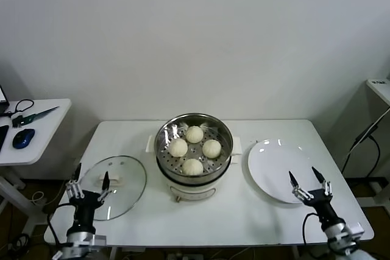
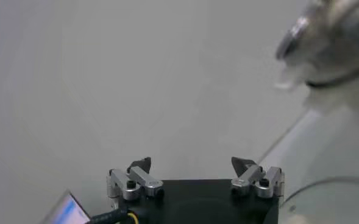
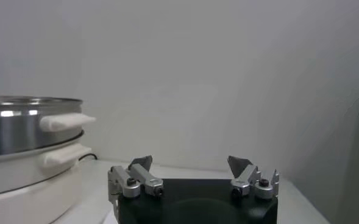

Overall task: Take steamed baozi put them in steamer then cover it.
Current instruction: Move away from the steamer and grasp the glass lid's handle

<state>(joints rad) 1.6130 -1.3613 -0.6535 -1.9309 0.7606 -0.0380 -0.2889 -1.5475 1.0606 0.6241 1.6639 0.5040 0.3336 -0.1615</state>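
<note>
The buns [image 1: 194, 149], all four of them, are sitting inside the steamer [image 1: 194, 121] in a diamond pattern on its holed metal floor, none touching another as far as I can tell. The steamer is standing in the middle of the white desk [image 1: 244, 211], steel basket on its cream pot base. The lid [image 1: 128, 178] is lying flat on the desk to the steamer's left, just beside the pot base, with its pale handle facing up; the steamer is still uncovered. I am holding my left tool [image 1: 90, 181] over the near left edge of the lid, its fingers spread wide and gripping nothing. To the steamer's right a white plate [image 1: 271, 165] is resting on the desk with nothing on it. My right tool [image 1: 307, 180] is hovering over the plate's near right rim, its fingers also standing wide apart and empty. Off to the far left, a blue mouse [image 1: 23, 138] is lying on a side table [image 1: 42, 126].
</note>
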